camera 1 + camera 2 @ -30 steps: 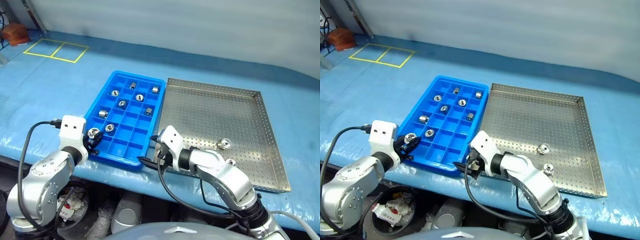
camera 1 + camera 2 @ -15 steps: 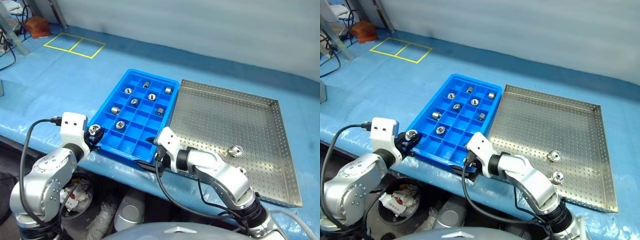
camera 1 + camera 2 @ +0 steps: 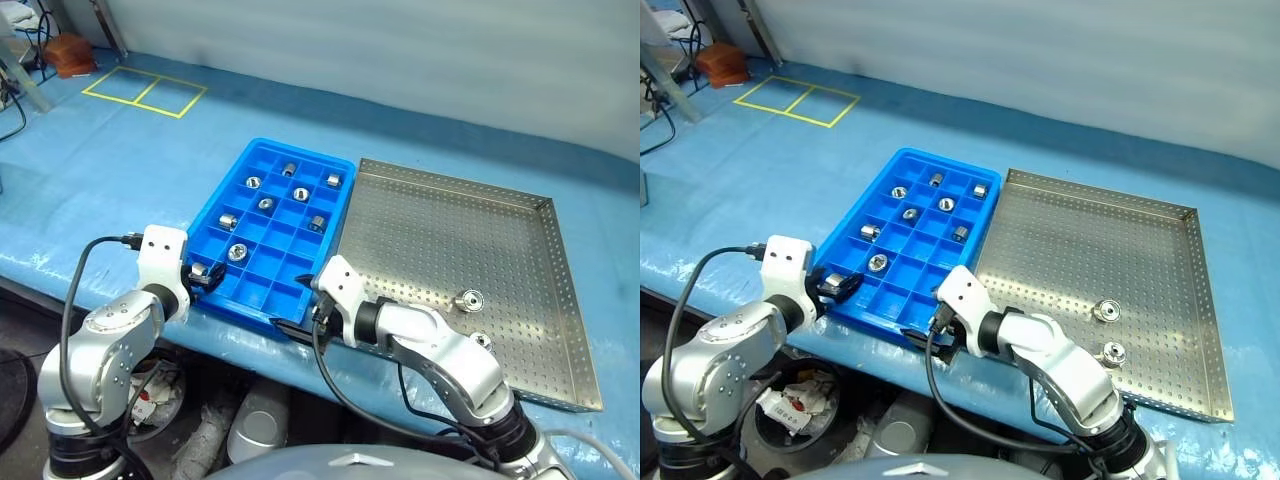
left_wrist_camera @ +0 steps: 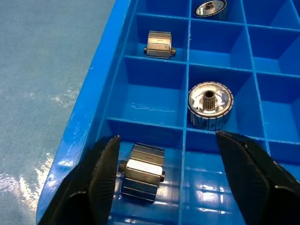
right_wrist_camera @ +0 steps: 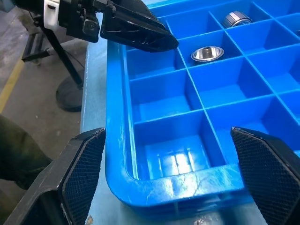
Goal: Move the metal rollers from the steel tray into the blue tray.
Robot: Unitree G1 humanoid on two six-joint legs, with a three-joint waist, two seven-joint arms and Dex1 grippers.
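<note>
**Roller let go into a near-edge cell; two left in the steel tray**

Your left gripper [image 4: 164, 187] hangs over the near left corner of the blue tray [image 3: 222, 196] with its jaws spread wide. A roller [image 4: 140, 172] lies on its side between them, on the floor of the edge cell, close to one finger though you cannot tell whether it touches. It looks like a drop just made: the roller lies in the cell, clear of the dividers.

The right gripper [image 5: 168, 154] waits at the near rim of the blue tray, at its near right corner, jaws spread and holding nothing. Parked there it is out of the left arm's way and only a short reach from the steel tray [image 3: 545, 265], which sits hard against the blue tray's right side so each carry stays short.

Eight more rollers [image 3: 266, 203] sit one per cell in the far and middle rows, some upright, some tipped over. The nearest rows have mostly bare cells, which is where the next ones can go.

Two rollers remain in the steel tray: one [image 3: 467, 299] upright on its wide base, another [image 3: 481, 341] nearer you. Both lie toward the near right part of that tray, so they fall to your right arm. Judging by the count, you are most of the way through.
</note>
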